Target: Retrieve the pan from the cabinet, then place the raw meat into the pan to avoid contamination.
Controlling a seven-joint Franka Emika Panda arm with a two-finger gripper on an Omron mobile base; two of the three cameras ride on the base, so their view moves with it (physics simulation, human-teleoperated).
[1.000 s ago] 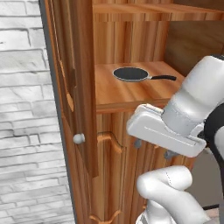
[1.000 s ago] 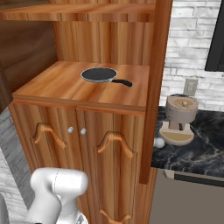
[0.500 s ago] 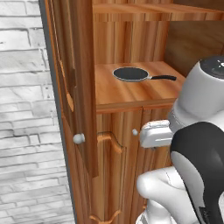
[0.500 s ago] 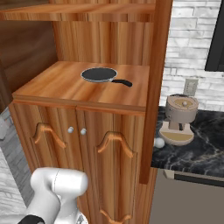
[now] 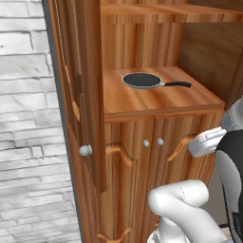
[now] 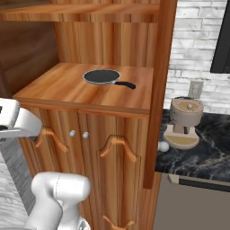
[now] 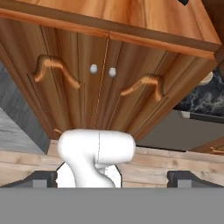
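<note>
The pan (image 5: 141, 80) (image 6: 102, 77) lies flat on the open middle shelf of the cabinet (image 5: 156, 102) (image 6: 63, 87), black inside, its dark handle pointing right. My gripper (image 7: 113, 179) is open with nothing between its widely spaced fingertips. It hangs low in front of the shut lower doors (image 7: 100, 57) and looks down at their two round knobs (image 7: 93, 68). Its white hand sits below shelf level at the right edge of the left base view (image 5: 206, 141) and at the left edge of the right base view (image 6: 15, 121). The raw meat is out of view.
The cabinet's upper doors stand swung open, one at the left (image 5: 88, 95) and one at the right (image 6: 158, 90). A coffee machine (image 6: 184, 121) stands on a black marble counter (image 6: 204, 150) to the right. A grey brick wall (image 5: 28, 118) is on the left.
My hand has swung right in the left base view. It now shows at the right base view's left edge. The pan is unmoved.
</note>
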